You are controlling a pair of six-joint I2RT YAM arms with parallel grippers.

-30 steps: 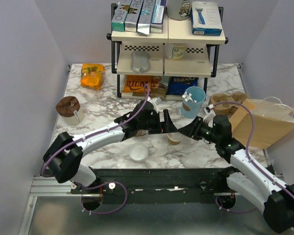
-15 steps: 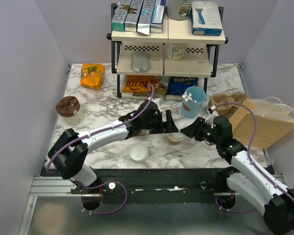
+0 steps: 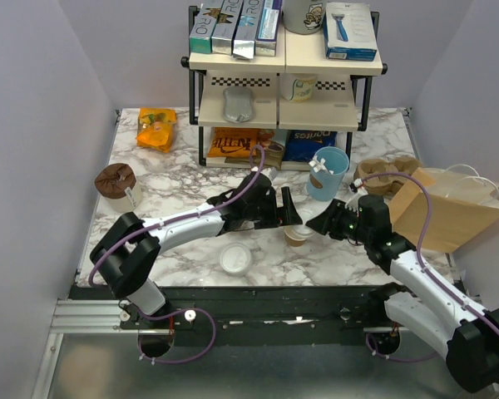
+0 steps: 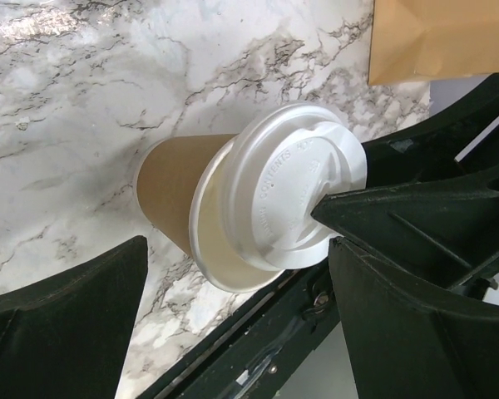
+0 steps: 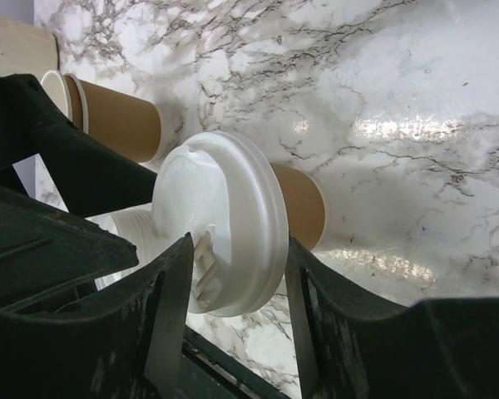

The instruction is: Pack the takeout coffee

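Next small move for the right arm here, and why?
Probably press the white lid down onto the cup with the right gripper: its fingers flank the white lid, the lid isn't seated yet, the left gripper stands open, and the paper bag lies on that side.

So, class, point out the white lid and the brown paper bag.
white lid (image 4: 276, 189): left wrist view, on its flat top.
brown paper bag (image 3: 459, 220): top external view, on its side panel.
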